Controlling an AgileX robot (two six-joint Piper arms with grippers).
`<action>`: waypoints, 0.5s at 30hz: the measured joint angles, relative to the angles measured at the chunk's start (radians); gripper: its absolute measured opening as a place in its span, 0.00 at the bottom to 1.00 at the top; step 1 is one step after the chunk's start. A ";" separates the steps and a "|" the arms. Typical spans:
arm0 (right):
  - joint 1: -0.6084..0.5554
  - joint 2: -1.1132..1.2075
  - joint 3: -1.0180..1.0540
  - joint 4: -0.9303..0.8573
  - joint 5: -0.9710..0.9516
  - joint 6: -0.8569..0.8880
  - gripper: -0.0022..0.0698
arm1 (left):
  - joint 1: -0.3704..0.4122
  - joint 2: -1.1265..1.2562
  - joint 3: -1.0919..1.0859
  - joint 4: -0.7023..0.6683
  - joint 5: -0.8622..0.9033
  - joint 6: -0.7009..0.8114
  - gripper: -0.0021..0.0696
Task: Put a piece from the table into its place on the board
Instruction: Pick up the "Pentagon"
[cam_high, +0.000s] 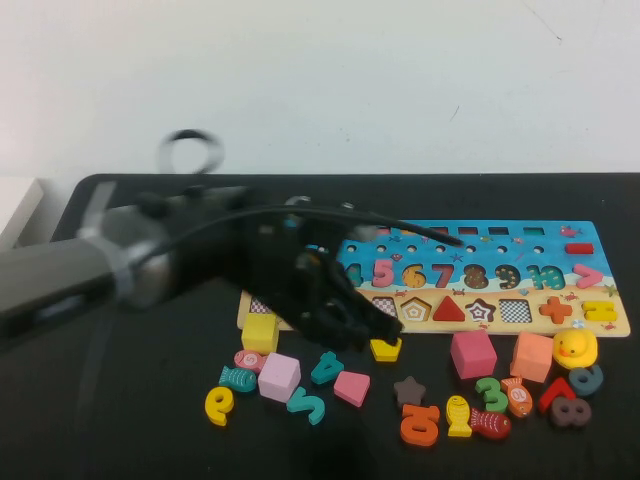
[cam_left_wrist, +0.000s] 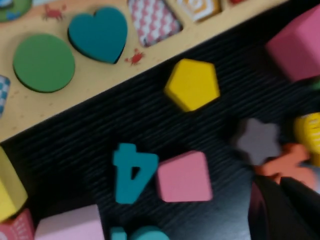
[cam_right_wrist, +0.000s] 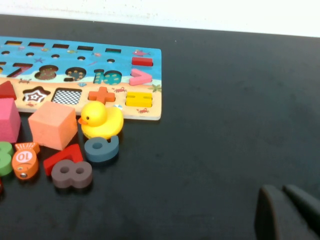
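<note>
Lying just beside closed left gripper (cam_high: 352, 325) (seemingly untouched): piece (cam_high: 386, 349).

A yellow duck (cam_right_wrist: 102, 120) sits beside an orange cube (cam_right_wrist: 52, 125) (touching it).

Piece (cam_left_wrist: 192, 83): painted wood, smooth satin yellow. Board (cam_left_wrist: 95, 82): printed wood, matt. Table (cam_right_wrist: 225, 110): black, matt, finely textured. Duck (cam_right_wrist: 101, 120): glossy yellow.

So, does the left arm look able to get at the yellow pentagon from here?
Probably yes: the left end effector, shut, hovers just beside the yellow pentagon, which lies clear of neighbours on the table. The right end effector sits far off.
</note>
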 joint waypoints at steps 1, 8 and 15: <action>0.000 0.000 0.000 0.000 0.000 0.000 0.06 | -0.012 0.026 -0.033 0.048 0.029 -0.042 0.05; 0.000 0.000 0.000 0.000 0.000 0.000 0.06 | -0.080 0.204 -0.278 0.302 0.184 -0.286 0.37; 0.000 0.000 0.000 0.000 0.000 0.000 0.06 | -0.084 0.291 -0.391 0.262 0.198 -0.334 0.62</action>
